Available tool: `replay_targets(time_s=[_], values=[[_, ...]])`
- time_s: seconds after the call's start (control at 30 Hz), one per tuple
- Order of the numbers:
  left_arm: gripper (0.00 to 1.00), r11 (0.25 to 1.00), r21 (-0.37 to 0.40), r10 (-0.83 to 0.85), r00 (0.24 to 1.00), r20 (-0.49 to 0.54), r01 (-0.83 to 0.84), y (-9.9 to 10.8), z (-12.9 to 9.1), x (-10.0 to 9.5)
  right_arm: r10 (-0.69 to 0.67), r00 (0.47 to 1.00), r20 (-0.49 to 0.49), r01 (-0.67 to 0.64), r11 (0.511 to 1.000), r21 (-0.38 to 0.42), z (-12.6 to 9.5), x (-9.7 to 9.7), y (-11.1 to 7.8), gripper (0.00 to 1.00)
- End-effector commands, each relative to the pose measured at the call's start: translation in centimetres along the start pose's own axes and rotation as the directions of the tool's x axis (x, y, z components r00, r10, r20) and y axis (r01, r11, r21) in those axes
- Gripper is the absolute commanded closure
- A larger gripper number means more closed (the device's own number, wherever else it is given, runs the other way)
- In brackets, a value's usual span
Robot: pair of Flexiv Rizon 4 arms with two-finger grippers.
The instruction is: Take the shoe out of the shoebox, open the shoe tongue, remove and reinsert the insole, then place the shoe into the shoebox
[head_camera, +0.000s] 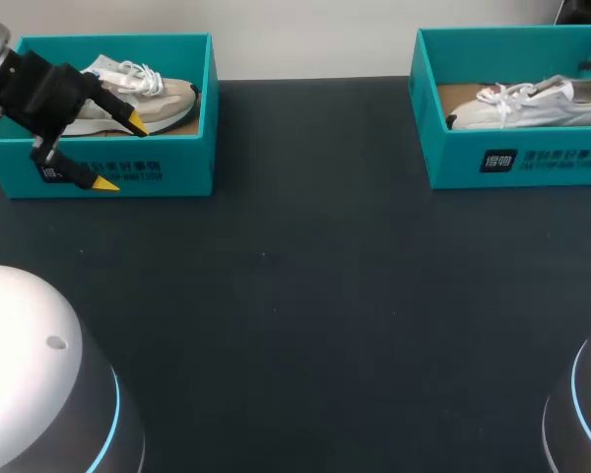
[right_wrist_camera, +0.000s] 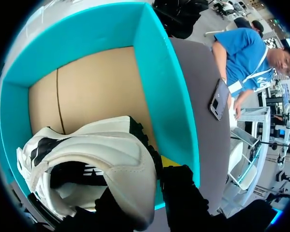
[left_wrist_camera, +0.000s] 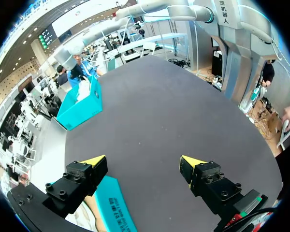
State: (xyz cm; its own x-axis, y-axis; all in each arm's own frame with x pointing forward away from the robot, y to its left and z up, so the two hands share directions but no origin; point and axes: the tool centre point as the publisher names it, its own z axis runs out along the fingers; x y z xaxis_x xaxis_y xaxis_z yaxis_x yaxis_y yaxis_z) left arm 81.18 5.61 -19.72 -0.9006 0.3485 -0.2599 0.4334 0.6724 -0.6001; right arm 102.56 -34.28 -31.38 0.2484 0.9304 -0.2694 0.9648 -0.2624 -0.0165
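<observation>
The left gripper (head_camera: pixel 118 151) hangs open, its 2 yellow-tipped fingers spread wide across the front wall of the left shoebox (head_camera: pixel 182 148), with 1 tip over the inside and 1 in front of the wall. The left shoe (head_camera: pixel 167 97) lies in that box, long axis along the box's length, toe toward the middle of the tabletop (head_camera: pixel 305 296). Its heel end is hidden behind the arm.

The right gripper (right_wrist_camera: pixel 157 193) sits at the heel of the right shoe (right_wrist_camera: pixel 101 154), inside the right shoebox (right_wrist_camera: pixel 169 96). The heel covers it, so I cannot tell whether it is open or closed. This shoe also lies lengthwise, toe toward the middle.

The right shoebox's front wall carries a dark square logo and 2 lines of print. The left box's print is partly covered by the gripper.
</observation>
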Motion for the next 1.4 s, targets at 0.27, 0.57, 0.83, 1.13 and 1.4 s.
replay_targets(time_s=[0.27,0.57,0.83,1.13,1.4], values=[[0.0,1.0,-0.003,0.0,1.0,-0.001,0.0,0.0,-0.1,0.1,0.007,1.0,-0.006,-0.007,1.0,0.012,1.8,1.0,-1.1,1.0],[0.0,1.0,-0.003,0.0,1.0,-0.001,0.0,0.0,-0.1,0.1,0.02,1.0,0.0,-0.02,0.999,0.033,3.6,1.3,-1.6,1.0],[0.0,1.0,-0.003,0.0,1.0,-0.001,0.0,0.0,-0.1,0.1,0.031,1.0,0.005,-0.031,0.998,0.045,4.4,1.7,-1.7,1.0],[0.0,1.0,-0.003,0.0,1.0,-0.001,0.0,0.0,-0.1,0.1,0.042,0.999,0.015,-0.043,0.998,0.049,5.2,1.8,-1.6,0.91],[0.0,1.0,-0.003,0.0,1.0,-0.001,0.0,0.0,-0.1,0.1,0.058,0.998,0.015,-0.059,0.997,0.042,4.9,1.7,-1.5,0.67]])
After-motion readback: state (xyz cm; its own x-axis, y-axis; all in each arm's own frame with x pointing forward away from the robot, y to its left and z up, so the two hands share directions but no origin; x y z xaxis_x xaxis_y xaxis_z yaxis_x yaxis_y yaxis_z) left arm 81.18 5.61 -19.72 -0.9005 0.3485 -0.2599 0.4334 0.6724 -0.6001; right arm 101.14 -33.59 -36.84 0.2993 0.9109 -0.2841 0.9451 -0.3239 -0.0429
